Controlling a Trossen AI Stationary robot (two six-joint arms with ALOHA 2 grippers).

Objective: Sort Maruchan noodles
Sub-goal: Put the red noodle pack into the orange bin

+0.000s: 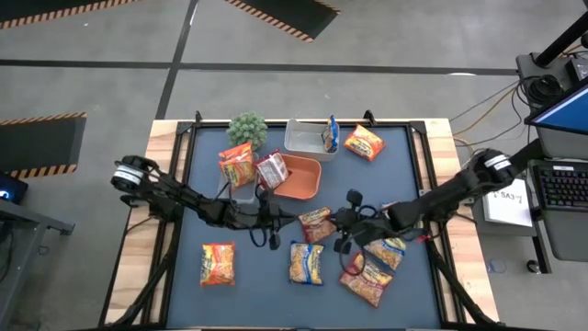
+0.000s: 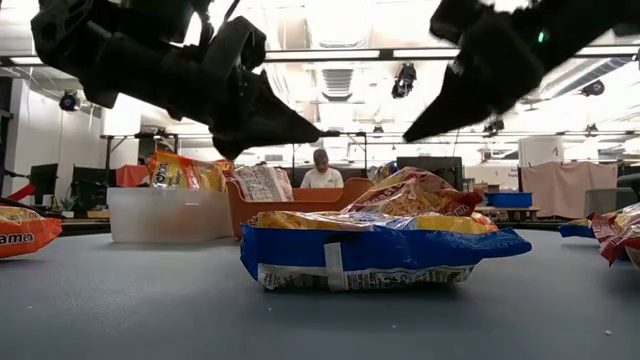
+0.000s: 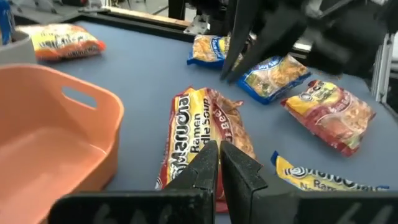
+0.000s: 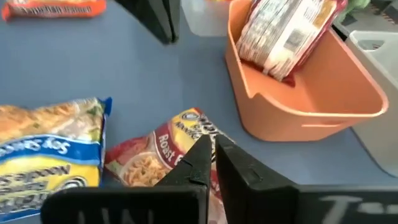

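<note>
Both arms reach toward the table's middle; the left gripper (image 3: 217, 163) and right gripper (image 4: 211, 155) hang with fingers together.

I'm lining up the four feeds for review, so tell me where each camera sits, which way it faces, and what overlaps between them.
High view: above, straight down on the table; both arms, left tool and right tool shut.
Low view: tabletop level, facing the room across a blue ramen packet; both tools overhead.
Left wrist view: past its own fingers at the red ramen packet.
Right wrist view: past its own fingers at the same packet and the orange tray.
Shared: both wrist views and the high view show the red packet and tray.
</note>
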